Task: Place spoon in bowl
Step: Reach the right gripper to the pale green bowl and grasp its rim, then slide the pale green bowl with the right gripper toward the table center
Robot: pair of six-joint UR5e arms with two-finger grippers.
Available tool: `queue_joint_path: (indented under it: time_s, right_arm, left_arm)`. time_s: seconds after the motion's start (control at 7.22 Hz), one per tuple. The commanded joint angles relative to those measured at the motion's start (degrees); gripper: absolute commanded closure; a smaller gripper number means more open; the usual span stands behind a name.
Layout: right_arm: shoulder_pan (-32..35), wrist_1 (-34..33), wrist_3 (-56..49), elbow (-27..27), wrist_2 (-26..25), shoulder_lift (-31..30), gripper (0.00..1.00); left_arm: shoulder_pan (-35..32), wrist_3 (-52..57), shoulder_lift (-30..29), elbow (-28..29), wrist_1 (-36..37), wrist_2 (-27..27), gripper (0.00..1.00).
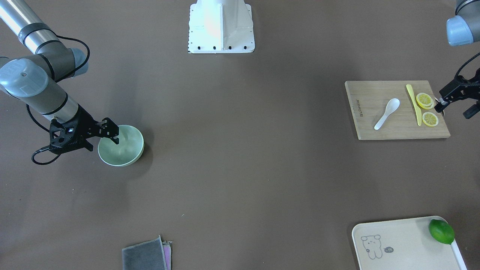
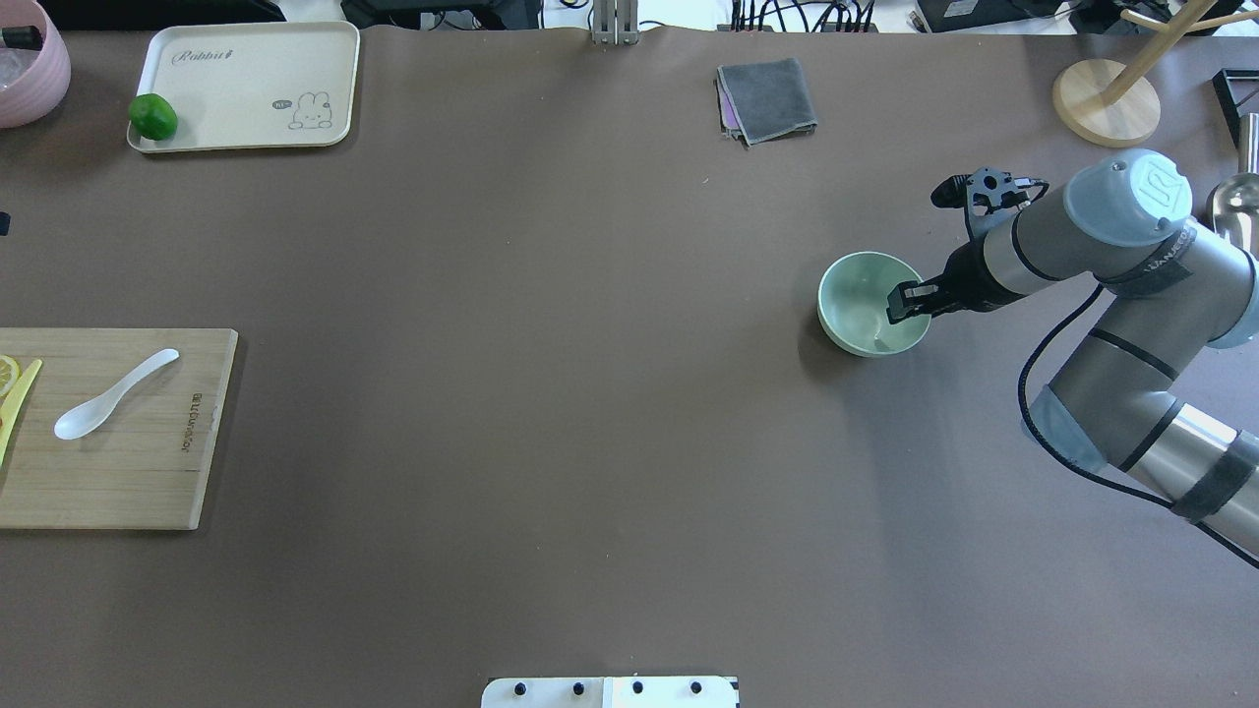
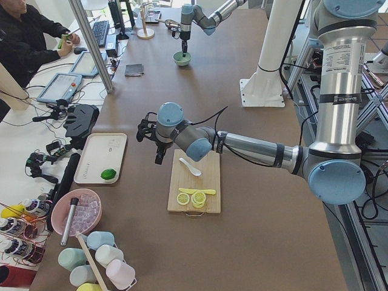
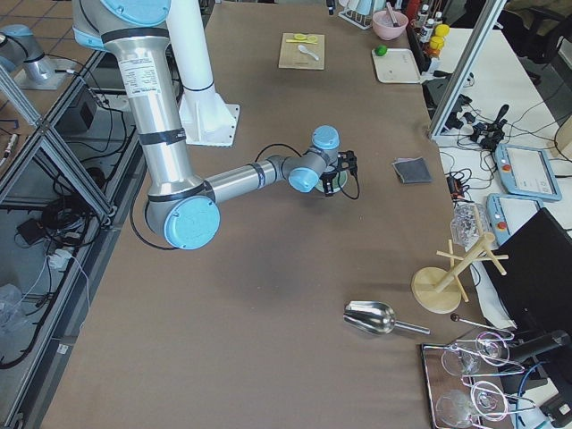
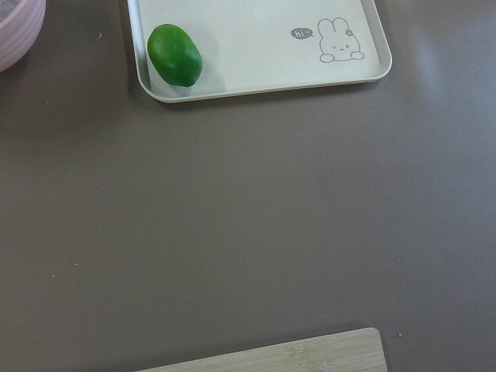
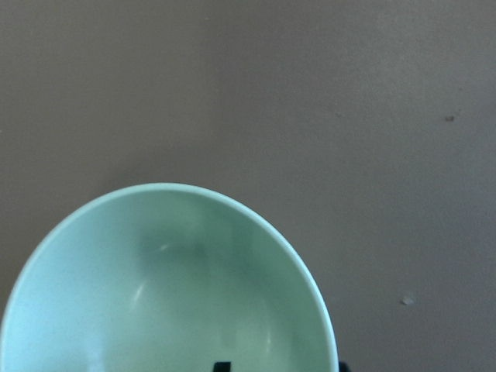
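Note:
The white spoon (image 1: 388, 112) lies on the wooden cutting board (image 1: 397, 132), scoop toward the robot; it also shows in the overhead view (image 2: 108, 395). The mint-green bowl (image 1: 125, 150) stands empty on the table far across from it (image 2: 861, 295). My right gripper (image 1: 104, 143) straddles the bowl's rim, one finger inside and one outside, closing on it; the right wrist view shows the bowl (image 6: 155, 294) just ahead of the fingertips. My left gripper (image 1: 439, 106) hovers open and empty at the board's edge beside the lemon slices, apart from the spoon.
A yellow knife (image 1: 413, 105) and lemon slices (image 1: 425, 100) share the board. A cream tray (image 1: 405, 240) holds a lime (image 1: 441, 231). A grey cloth (image 1: 146, 255) lies at the operators' edge. The robot's base (image 1: 221, 26) stands mid-table. A wooden stand (image 2: 1107, 103) is behind the bowl.

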Motion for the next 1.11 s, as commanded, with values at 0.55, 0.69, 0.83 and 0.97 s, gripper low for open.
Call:
queue_joint_path:
  time_s: [0.55, 0.69, 0.83, 0.97]
  right_arm:
    - [-4.5, -0.2, 18.4, 1.2, -0.8, 13.9, 1.00]
    - [-8.4, 0.0, 20.5, 1.1, -4.1, 15.0, 1.00]
    - [-12.7, -0.4, 21.3, -0.7, -13.2, 18.4, 1.00]
    - [-14.0, -0.4, 22.3, -4.8, -14.3, 21.8, 1.00]
  left_arm:
    - [0.0, 0.7, 0.2, 0.2, -0.2, 0.1, 0.02]
    - [0.0, 0.7, 0.3, 0.6, -1.2, 0.1, 0.02]
    - [0.0, 0.7, 0.3, 0.6, -1.4, -0.3, 0.02]
    - [0.0, 0.5, 0.3, 1.5, -3.8, -0.3, 0.02]
